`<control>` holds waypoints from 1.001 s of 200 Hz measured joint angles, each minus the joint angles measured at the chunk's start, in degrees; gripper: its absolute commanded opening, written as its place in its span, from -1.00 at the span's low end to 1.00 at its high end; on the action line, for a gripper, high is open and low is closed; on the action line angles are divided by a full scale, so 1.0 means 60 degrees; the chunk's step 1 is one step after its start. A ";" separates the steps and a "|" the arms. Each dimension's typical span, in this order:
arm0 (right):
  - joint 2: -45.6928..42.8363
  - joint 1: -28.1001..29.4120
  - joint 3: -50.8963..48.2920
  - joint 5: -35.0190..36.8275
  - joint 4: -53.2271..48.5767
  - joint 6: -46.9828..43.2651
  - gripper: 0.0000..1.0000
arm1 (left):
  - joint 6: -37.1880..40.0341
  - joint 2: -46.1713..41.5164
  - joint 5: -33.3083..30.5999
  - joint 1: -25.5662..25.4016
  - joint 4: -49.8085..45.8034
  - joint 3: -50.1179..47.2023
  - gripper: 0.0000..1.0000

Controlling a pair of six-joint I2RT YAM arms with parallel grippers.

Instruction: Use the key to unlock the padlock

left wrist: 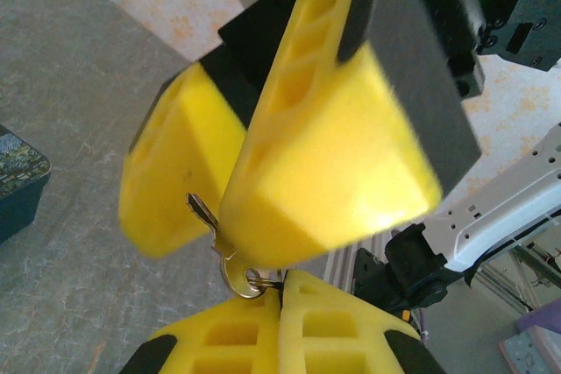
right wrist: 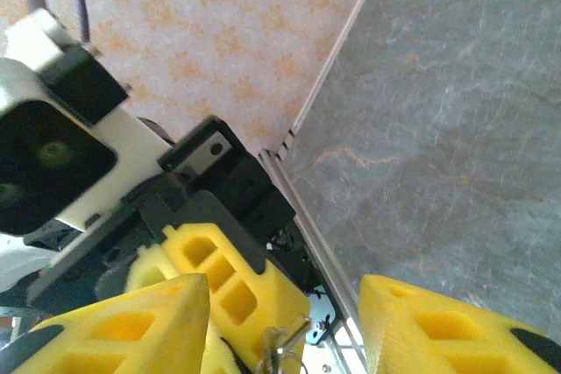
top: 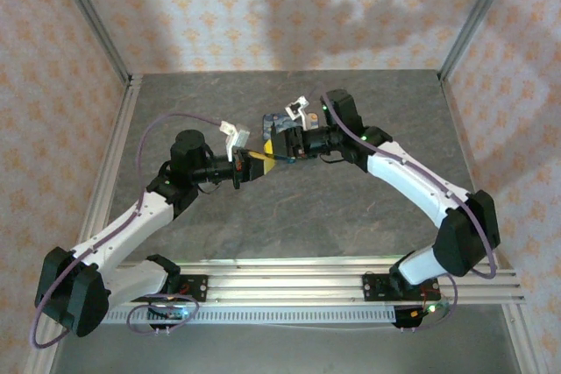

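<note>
Key [left wrist: 207, 218] first: it is pinched by its ring at the very tips of the left gripper [left wrist: 280, 308], which is pressed closed on it. The blade points away from that gripper, up in the air above the table [left wrist: 79, 85]. I judge we are at the step of passing the key from the left gripper to the right, before any turning. The right gripper [right wrist: 282, 308] has its jaws set wide apart, and I see nothing held between them. In the left wrist view its yellow fingers [left wrist: 333, 172] stand on both sides of the blade, very near; whether one touches it I cannot tell. Where the padlock sits I cannot tell either, but the next move asks me to close the right gripper on the key, then open the left.
</note>
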 measured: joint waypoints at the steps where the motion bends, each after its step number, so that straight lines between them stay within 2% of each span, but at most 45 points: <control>1: 0.0007 0.0000 0.0000 -0.0004 -0.0018 -0.0015 -0.16 | 0.0000 0.0000 -0.0004 0.0000 -0.0004 0.0000 -1.00; 7: 0.0029 0.0000 0.0000 -0.0036 -0.0025 -0.0007 -0.24 | 0.0000 0.0000 0.0000 0.0000 -0.0004 0.0004 -1.00; 26: 0.0055 0.0000 0.0000 -0.0182 0.0069 0.0011 -0.73 | 0.0036 0.0000 0.0000 0.0000 -0.0015 0.0004 -1.00; 42: 0.0055 0.0004 0.0011 -0.0255 0.0164 0.0102 -1.00 | 0.0080 0.0000 -0.0004 0.0000 -0.0102 0.0004 -1.00; 93: 0.0047 0.0018 0.0000 -0.0029 0.0204 -0.0131 -1.00 | 0.0240 0.0000 -0.0007 0.0000 -0.0302 0.0051 -0.96; 101: 0.0029 0.0022 -0.0029 0.0066 0.0237 -0.0178 -1.00 | 0.0237 0.0000 -0.0007 0.0000 -0.0379 0.0098 -0.81; 107: 0.0004 0.0022 -0.0062 0.0127 0.0266 -0.0200 -1.00 | 0.0211 0.0000 -0.0011 0.0000 -0.0433 0.0138 -0.44; 111: -0.0022 0.0022 -0.0095 0.0168 0.0295 -0.0222 -1.00 | 0.0219 0.0000 -0.0007 0.0000 -0.0433 0.0149 -0.32; 122: -0.0135 0.0018 -0.0200 0.0339 0.0375 -0.0259 -1.00 | 0.0033 0.0000 -0.0004 0.0022 -0.0433 0.0160 -0.19; 163: -0.0703 -0.0029 -0.0801 0.0860 0.1348 -0.0109 -1.00 | -0.1410 0.0073 0.0025 0.0248 0.0459 -0.0091 -0.16; 200: -0.0892 -0.0091 -0.1592 0.1173 0.2670 0.0510 -1.00 | -0.2506 0.0091 -0.0004 0.0262 0.1304 -0.0229 -0.27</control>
